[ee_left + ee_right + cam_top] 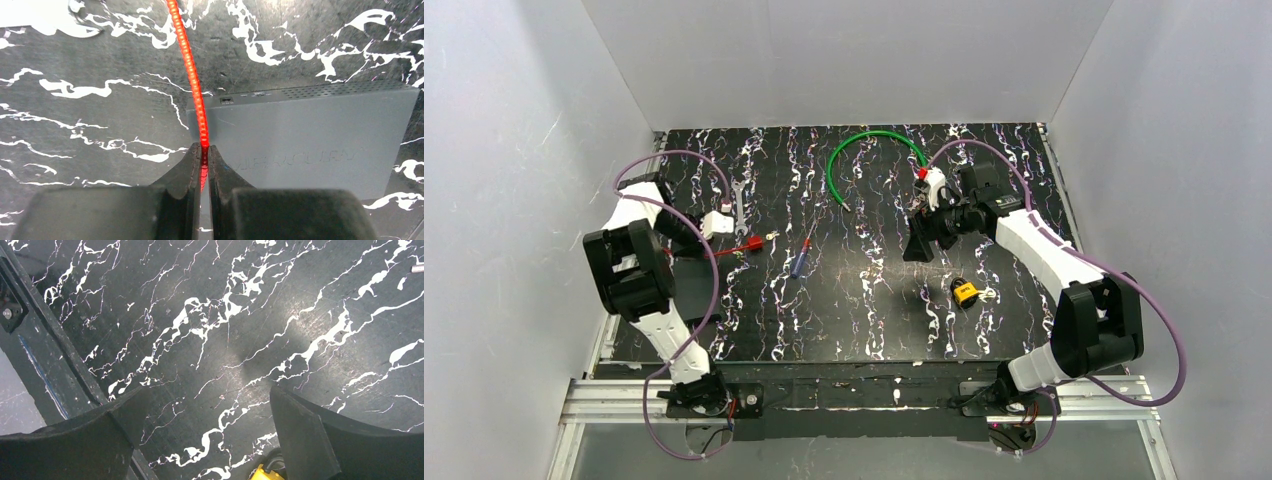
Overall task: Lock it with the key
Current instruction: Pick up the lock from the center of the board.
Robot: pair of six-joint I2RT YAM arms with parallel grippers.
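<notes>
While the lock (965, 291) lies on the table (864, 335) with the key (988, 294) just beside it (inserted or not, too small to tell), locking looks not yet begun: the right gripper (209, 392) hovers nearby, spread wide and empty, and the left gripper (202, 150), well apart, pinches a red cord (192, 85)

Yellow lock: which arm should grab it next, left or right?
Right, probably. The right jaws are wide open near the lock, while the left jaws are shut on a red cable far away.
</notes>
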